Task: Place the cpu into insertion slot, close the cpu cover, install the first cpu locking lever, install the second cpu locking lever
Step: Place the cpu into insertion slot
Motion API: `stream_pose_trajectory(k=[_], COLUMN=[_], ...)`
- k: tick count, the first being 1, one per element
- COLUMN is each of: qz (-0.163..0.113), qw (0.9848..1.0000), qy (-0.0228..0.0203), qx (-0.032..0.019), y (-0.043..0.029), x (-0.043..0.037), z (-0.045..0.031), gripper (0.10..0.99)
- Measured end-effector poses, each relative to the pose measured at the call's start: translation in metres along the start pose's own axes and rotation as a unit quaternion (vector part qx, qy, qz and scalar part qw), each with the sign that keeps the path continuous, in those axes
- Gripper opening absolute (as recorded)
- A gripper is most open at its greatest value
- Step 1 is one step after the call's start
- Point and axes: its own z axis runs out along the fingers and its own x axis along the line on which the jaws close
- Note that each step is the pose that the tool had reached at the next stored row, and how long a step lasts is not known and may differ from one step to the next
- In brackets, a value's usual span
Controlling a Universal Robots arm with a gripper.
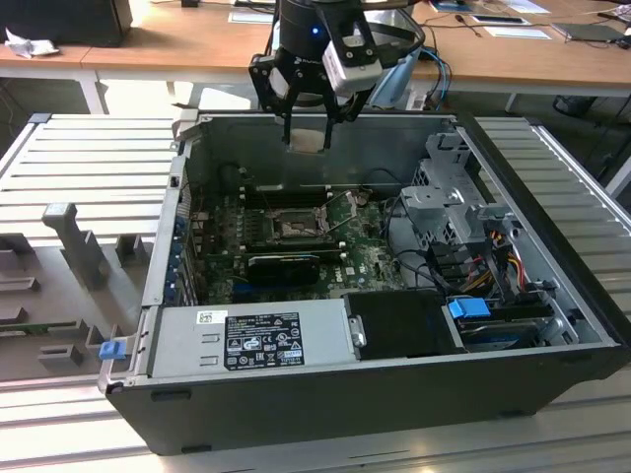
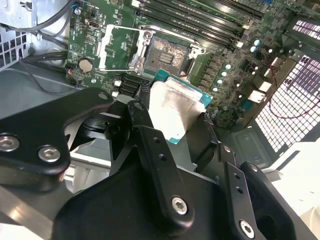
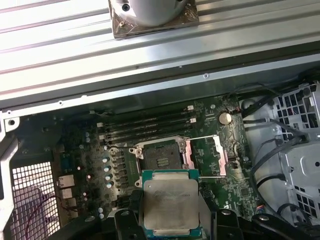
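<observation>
- My gripper (image 1: pixel 309 136) hangs above the open computer case (image 1: pixel 325 394), fingers closed narrowly on the cpu (image 3: pixel 171 200).
- The cpu is held flat by two opposite edges, its pale metal top showing in both wrist views.
- The insertion slot (image 3: pixel 161 159) lies below on the green motherboard (image 1: pixel 367 251), well apart from the cpu, its pin field uncovered.
- The cpu cover (image 3: pixel 220 156) is swung open, lying just beside the slot.
- Memory slots (image 3: pixel 145 127) run along the slot's far edge, and a black heatsink (image 1: pixel 283 264) sits on its near side.
- The air straight above the slot is taken up by my gripper and the cpu.
</observation>
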Motion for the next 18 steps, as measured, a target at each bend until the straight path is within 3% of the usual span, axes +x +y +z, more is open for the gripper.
stream_pose_trajectory(k=[18], qz=[0.052], qw=[0.9986], qy=[-0.0046], qx=[-0.0011], y=[0.0000], x=[0.0000], z=[0.0001], gripper=[0.533])
